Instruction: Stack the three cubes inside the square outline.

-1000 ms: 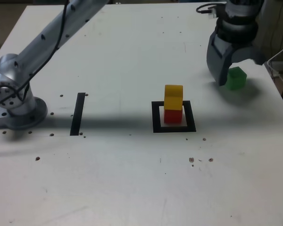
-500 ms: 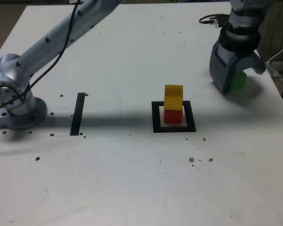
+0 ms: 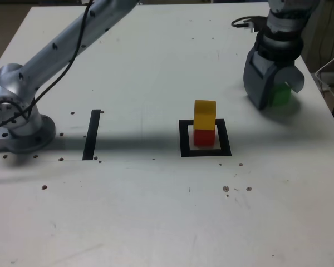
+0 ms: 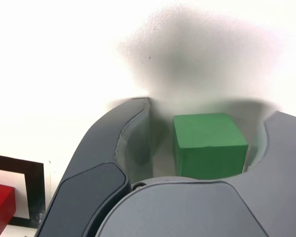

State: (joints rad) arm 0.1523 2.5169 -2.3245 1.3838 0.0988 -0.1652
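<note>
exterior view: the tool [image 3: 274, 94] is lowered around the green cube [image 3: 281, 94] on the counter [image 3: 156, 211], well apart from the square outline [image 3: 205, 151], where the yellow cube [image 3: 205, 114] is stacked on the red cube [image 3: 204, 137] | wrist view: the green cube [image 4: 209, 144] is seen between half-parted jaws, a gap on one side, not gripped yet | advice: the cube should be centred before the jaws are closed fully.

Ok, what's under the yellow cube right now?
The red cube sits under the yellow cube, inside the square outline. The yellow cube covers the red one's top face, and the outline's white centre is mostly hidden.

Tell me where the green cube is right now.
The green cube sits on the table at the exterior view's upper right, between the end effector's jaws, well away from the square outline holding the red-and-yellow stack.
</note>
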